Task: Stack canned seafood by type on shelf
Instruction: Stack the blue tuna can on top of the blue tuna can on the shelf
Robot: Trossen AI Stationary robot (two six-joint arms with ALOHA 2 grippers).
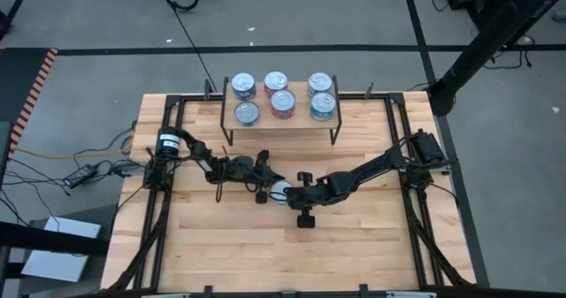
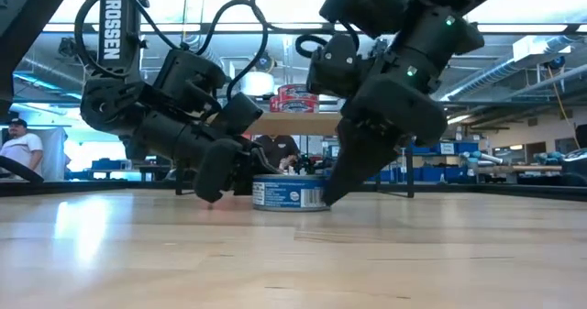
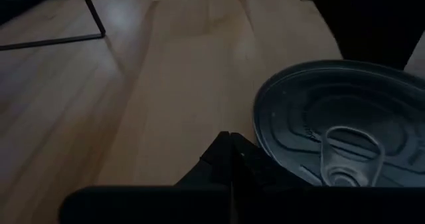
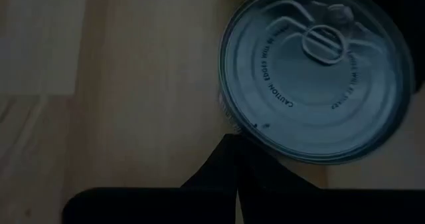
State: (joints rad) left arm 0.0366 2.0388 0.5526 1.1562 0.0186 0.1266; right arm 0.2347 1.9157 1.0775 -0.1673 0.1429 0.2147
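While both flank it, tin (image 2: pixel 290 193) between left hand (image 2: pixel 216 182), right hand (image 2: pixel 336 188)

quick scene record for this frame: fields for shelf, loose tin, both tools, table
shelf: far side of the table, centred; six tins on top in three pairs
shelf tins: blue-labelled pair, red pair, teal pair
loose tin: upright on the table, blue label, pull-tab top, between the two tools
left tool: shut, low at the tin's left side
right tool: shut, low at the tin's right side
grip: neither tool holds the tin
table: wooden slats; no other tins visible on it
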